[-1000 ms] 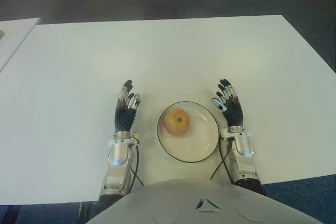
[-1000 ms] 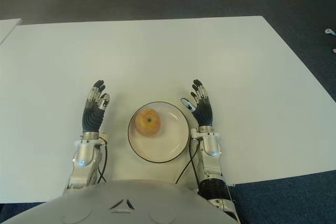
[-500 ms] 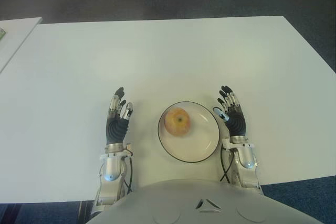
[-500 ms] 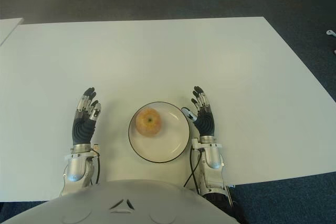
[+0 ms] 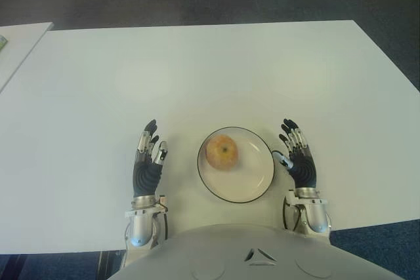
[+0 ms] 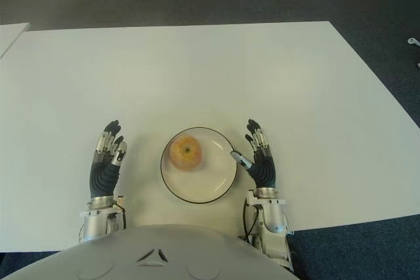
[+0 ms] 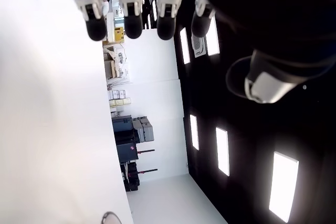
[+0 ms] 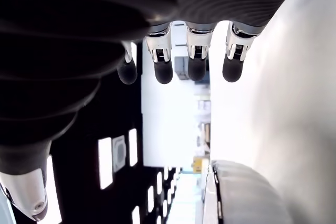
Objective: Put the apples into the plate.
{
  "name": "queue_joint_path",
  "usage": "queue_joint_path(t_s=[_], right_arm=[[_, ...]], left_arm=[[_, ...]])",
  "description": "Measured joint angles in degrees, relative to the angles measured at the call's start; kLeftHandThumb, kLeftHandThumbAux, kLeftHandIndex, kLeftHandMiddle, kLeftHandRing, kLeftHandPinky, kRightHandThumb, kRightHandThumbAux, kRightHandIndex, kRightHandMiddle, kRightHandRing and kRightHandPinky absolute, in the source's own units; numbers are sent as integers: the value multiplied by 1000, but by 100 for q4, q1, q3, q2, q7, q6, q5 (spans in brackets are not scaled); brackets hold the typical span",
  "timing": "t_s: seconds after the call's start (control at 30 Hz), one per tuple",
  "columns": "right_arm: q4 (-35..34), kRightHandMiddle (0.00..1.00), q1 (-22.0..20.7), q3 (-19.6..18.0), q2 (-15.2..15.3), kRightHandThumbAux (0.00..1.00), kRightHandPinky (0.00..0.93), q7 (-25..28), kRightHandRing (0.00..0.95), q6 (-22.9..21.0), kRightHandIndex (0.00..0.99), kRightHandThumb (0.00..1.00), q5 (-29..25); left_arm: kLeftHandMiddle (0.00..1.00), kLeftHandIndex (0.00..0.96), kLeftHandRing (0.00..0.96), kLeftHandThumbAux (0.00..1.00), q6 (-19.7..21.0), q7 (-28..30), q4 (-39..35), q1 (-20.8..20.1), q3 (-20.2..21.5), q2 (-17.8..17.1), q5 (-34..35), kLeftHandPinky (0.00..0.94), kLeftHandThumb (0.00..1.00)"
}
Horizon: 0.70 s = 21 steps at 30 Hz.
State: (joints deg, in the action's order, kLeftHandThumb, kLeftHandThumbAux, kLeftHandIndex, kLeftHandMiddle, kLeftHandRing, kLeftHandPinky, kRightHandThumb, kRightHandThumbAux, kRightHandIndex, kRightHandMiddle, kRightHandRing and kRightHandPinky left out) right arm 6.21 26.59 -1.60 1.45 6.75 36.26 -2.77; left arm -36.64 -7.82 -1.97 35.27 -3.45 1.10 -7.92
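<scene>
The apple lies inside the plate, on the part of the dish nearer the left hand and toward its far rim. The plate is white with a thin dark rim and stands on the white table, between the two hands.

The left hand shows just beside the plate, on the plate's left, with a strip of bare table between its thumb and the rim. Its fingers are extended and slightly spread, pointing away from the robot's body. The palm holds nothing.

The right hand shows just beside the plate, on the plate's right. Its thumb points toward the rim and reaches close to it; whether thumb and rim touch cannot be determined. Its fingers are extended and slightly spread, pointing away from the body. The palm holds nothing.

Neither hand contacts the apple. The apple is nearer the left hand than the right hand.

A second white table shows well beyond the left hand, at the far left edge.
</scene>
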Motion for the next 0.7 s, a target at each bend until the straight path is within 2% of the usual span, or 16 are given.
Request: queue_joint_path(t_s=[0.2,0.33,0.5,0.7], right_arm=[[-34,0,75,-61,50,619,0,-4,0,67,15,98,-40],[-38,0,116,-104,89,611,0,-7,0,63,13,100,-52],[-93,0,60,-112,126,599,0,-14,0,-100,15,109,-45],[141,0,-390,-140,151,598,0,-79,0,-295,6,106,18]], left_arm=[[41,60,24,395,-20,4,-23,166,-27,7,-16,31,61],[26,41,12,392,86,7,-34,111,-46,3,-49,21,51],[4,20,1,401,226,5,26,-205,-14,-3,-111,12,45],[0,16,0,424,243,-5,134,-589,-4,24,-212,32,49]])
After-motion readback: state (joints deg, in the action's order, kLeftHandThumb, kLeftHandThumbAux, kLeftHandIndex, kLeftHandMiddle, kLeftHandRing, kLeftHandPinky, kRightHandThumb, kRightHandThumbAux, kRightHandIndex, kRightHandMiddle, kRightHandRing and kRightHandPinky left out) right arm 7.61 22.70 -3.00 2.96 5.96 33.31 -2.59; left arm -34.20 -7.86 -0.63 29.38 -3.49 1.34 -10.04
